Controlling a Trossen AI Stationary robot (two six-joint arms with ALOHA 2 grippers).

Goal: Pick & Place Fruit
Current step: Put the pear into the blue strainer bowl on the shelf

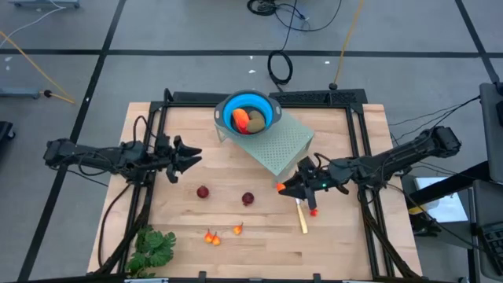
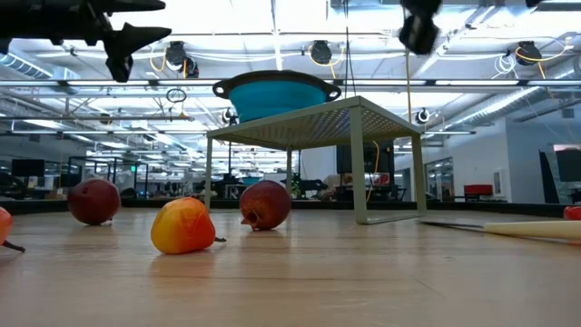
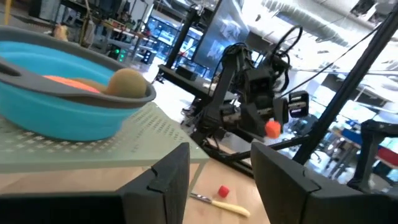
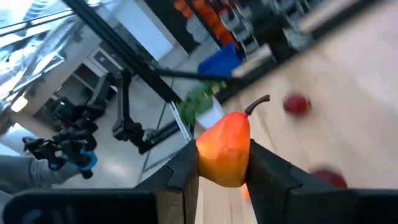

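Observation:
My right gripper [image 1: 284,186] hangs above the table's right half, shut on a small orange-red pear-shaped fruit [image 4: 225,146]. My left gripper [image 1: 192,155] stands open over the table's left half with nothing between its fingers [image 3: 168,180]. A blue bowl [image 1: 247,112] sits on a green perforated stand [image 1: 283,145] at the far middle and holds an orange-red piece [image 3: 71,83] and two olive-brown ovals [image 3: 127,82]. Two dark red balls [image 1: 203,192] [image 1: 247,199] and tiny orange bits [image 1: 211,237] lie on the wood. My right gripper pinches the fruit's rounded body [image 4: 211,155] between its two fingers, one on each side. The fingers reach in roughly level from the table's right side. The fruit is lifted clear of the table, and its stem [image 4: 258,102] sticks out past the fingertips.
A yellow-handled knife [image 1: 302,218] lies under my right gripper with a small red bit [image 1: 313,211] beside it. A leafy green bunch [image 1: 153,248] lies at the near left corner. Black frame rails [image 1: 157,118] run along the table's left, far and right sides.

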